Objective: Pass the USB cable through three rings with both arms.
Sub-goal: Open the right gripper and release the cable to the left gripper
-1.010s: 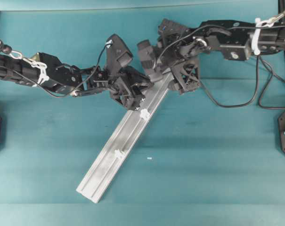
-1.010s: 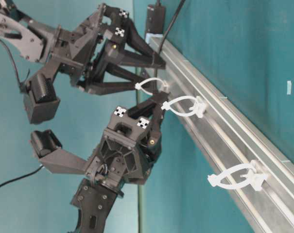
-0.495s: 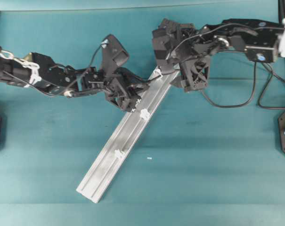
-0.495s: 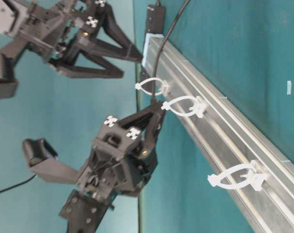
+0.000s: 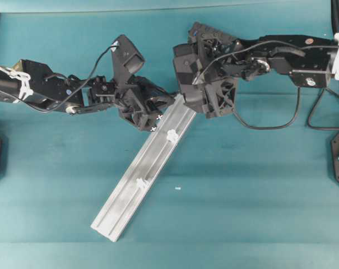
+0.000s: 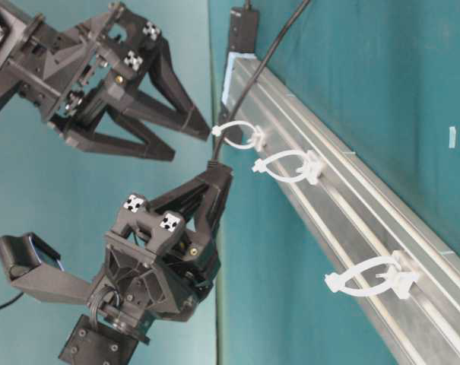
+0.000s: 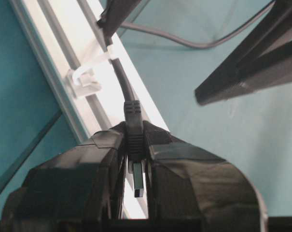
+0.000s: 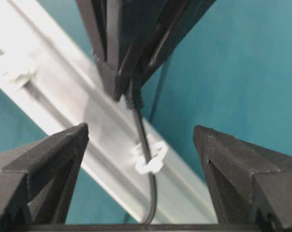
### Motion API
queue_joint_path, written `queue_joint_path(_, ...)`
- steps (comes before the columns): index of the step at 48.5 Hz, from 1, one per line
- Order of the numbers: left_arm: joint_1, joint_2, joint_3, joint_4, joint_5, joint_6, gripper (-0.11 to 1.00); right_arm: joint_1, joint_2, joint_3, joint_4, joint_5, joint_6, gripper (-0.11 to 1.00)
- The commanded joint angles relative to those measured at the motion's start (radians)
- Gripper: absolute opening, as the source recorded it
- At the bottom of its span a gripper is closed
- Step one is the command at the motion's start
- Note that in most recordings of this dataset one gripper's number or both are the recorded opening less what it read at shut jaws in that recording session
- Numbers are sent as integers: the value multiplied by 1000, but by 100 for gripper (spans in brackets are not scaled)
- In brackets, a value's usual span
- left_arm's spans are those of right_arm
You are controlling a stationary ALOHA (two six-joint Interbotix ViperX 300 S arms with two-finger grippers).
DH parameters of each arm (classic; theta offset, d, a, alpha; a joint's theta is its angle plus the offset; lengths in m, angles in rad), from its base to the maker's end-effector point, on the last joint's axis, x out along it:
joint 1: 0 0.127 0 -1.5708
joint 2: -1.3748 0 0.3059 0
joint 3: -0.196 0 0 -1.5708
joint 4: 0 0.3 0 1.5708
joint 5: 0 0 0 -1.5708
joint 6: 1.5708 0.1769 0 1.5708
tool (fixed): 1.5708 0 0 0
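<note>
A: Item one, the USB cable point(image 6: 249, 76)?

B: Thin black cord. It runs down from the far end of the silver rail point(image 5: 141, 174), passes through the first ring point(image 6: 237, 135), and ends in its plug point(image 7: 134, 140), which sits clamped between the fingertips of the left gripper point(image 6: 217, 173), just beside the rail's far part. Jaws closed hard on the plug's body; the metal tip pokes out behind the pads in the left wrist view.

A: Item two, the right gripper point(image 6: 190, 131)?

B: Spread wide, holding nothing. It hangs close above the first ring, its fingers point(image 8: 49, 159) to either side of the cord in its own wrist view.

A: Rings, remaining?

B: Second ring point(image 6: 287, 166), near the plug tip and not yet entered; third ring point(image 6: 370, 277), well apart toward the near end of the rail. Both stand empty.

A: Step in hand?

B: By my reckoning, one ring done, two to go. The plug is being carried on to the second.

A: Next move calls for?

B: Likely lining the plug with the second loop's opening, pushing it through, then the free claw taking it on the other side.
</note>
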Motion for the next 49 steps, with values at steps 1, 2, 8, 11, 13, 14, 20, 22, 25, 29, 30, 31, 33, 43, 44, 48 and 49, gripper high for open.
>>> queue_joint_path(1, -9, -21, -8, 3, -5, -2, 10, 6, 18, -5, 0, -15, 6, 89)
queue_joint_path(2, -11, -21, -8, 3, -5, -3, 10, 6, 23, -5, 2, -17, 6, 89)
queue_joint_path(8, -15, -21, -6, 3, -5, -6, 10, 6, 44, -9, 0, -37, 6, 89)
queue_joint_path(11, -15, -21, -6, 3, -5, -6, 10, 6, 54, -11, 0, -49, 6, 89)
queue_joint_path(13, -15, -23, -6, 3, -5, -8, 10, 6, 61, -11, 0, -55, 5, 89)
queue_joint_path(14, -15, -21, -8, 3, -5, -8, 10, 6, 63, -11, -2, -55, 5, 89)
queue_joint_path(20, -15, -21, -6, 3, -5, -8, 10, 6, 69, -9, -6, -57, 5, 85)
queue_joint_path(22, -15, -21, -6, 3, -5, -8, 10, 6, 69, -9, -6, -57, 3, 83)
queue_joint_path(25, -15, -23, -8, 3, -5, -8, 10, 6, 69, -8, -6, -57, 3, 78)
queue_joint_path(29, -15, -21, -6, 3, -5, -8, 10, 6, 69, -6, -6, -57, 3, 68)
queue_joint_path(30, -15, -21, -6, 3, -5, -8, 10, 6, 69, -6, -6, -57, 2, 66)
queue_joint_path(31, -15, -21, -6, 3, -5, -6, 10, 6, 69, -5, -6, -57, 2, 63)
queue_joint_path(33, -15, -21, -6, 3, -5, -6, 10, 6, 71, -5, -6, -57, 0, 56)
queue_joint_path(43, -15, -23, -2, 3, -5, -2, 10, 6, 75, -12, -14, -51, 2, 12)
queue_joint_path(44, -17, -25, -2, 3, -5, -2, 10, 6, 75, -14, -15, -49, 2, 10)
queue_joint_path(48, -15, -25, 0, 3, -5, -2, 10, 6, 77, -17, -23, -38, 2, 9)
queue_joint_path(49, -15, -25, 0, 3, -5, -2, 10, 6, 77, -17, -25, -35, 2, 9)
